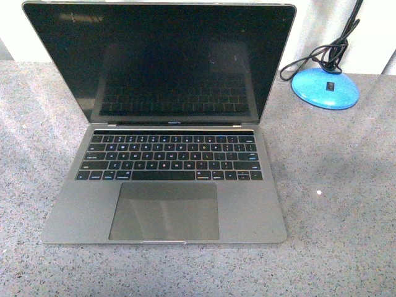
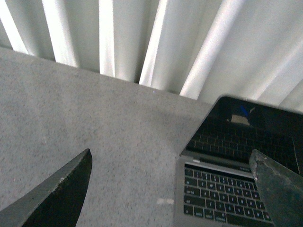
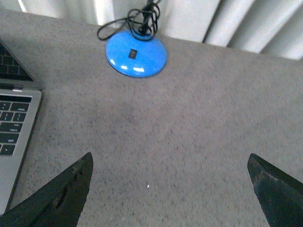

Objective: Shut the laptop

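The laptop (image 1: 167,154) sits open in the middle of the table (image 1: 346,216), keyboard (image 1: 170,158) toward the robot. Its lid (image 1: 158,7) leans back a little past upright and the screen (image 1: 167,62) is dark. Nothing touches it.

Neither arm shows in the front view. From the wrist views, the left gripper (image 2: 170,158) hangs over the table off the laptop's left side, and the right gripper (image 3: 170,160) hangs over bare table off its right edge. Both have their jaws spread wide and hold nothing.

Behind the lid's right corner, near but apart, is a blue lamp base (image 1: 325,88) with a black cord (image 1: 318,57) looped over it. A pale curtain (image 2: 165,42) hangs at the back.

The trouble I'd expect is this:
- An arm reaching for the lid's top edge from the right could catch that cord and drag the lamp.
- A hard fingertip on the glass could mark it.
- A push aimed too low might slide the whole laptop across the table instead of folding it.
- A lid let go too soon would slam.
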Robot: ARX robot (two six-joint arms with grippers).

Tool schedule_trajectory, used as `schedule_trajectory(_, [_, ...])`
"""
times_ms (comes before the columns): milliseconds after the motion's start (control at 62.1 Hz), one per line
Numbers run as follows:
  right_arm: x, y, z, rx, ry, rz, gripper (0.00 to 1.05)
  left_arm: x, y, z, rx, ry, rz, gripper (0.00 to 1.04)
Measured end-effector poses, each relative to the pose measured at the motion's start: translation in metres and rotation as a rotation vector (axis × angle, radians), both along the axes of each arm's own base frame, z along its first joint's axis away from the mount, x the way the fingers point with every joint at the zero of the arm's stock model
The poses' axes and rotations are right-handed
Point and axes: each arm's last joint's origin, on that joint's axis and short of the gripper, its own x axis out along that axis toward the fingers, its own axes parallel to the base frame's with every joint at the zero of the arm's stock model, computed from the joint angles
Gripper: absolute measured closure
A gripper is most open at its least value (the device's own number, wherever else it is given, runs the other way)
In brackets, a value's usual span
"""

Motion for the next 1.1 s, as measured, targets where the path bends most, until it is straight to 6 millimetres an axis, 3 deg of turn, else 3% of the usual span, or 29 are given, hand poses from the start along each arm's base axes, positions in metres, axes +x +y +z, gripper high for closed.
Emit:
schedule_trajectory(145, [0.049, 0.02, 0.01, -0.082, -0.008, 0.104, 0.1, 0.044, -0.004, 0.014, 0.019, -0.022, -0.097, 0.07])
schedule_trajectory(322, [0.094, 0.049, 0.023, -0.142, -0.065, 0.21, 0.1, 0.085, -0.02, 0.024, 0.063, -0.08, -0.217, 0.07])
schedule_trajectory(564, [0.133, 0.079, 0.043, -0.146, -0.107, 0.26, 0.13, 0.124, -0.036, 0.028, 0.109, -0.087, -0.262, 0.08])
schedule_trajectory(1047, [0.192, 0.126, 0.063, -0.008, -0.148, 0.305, 1.02, 0.181, -0.041, 0.013, 0.047, 0.034, -0.251, 0.96])
schedule_trajectory(1096, [0.195, 0.129, 0.061, -0.001, -0.145, 0.301, 1.04, 0.183, -0.041, 0.016, 0.041, 0.044, -0.247, 1.01])
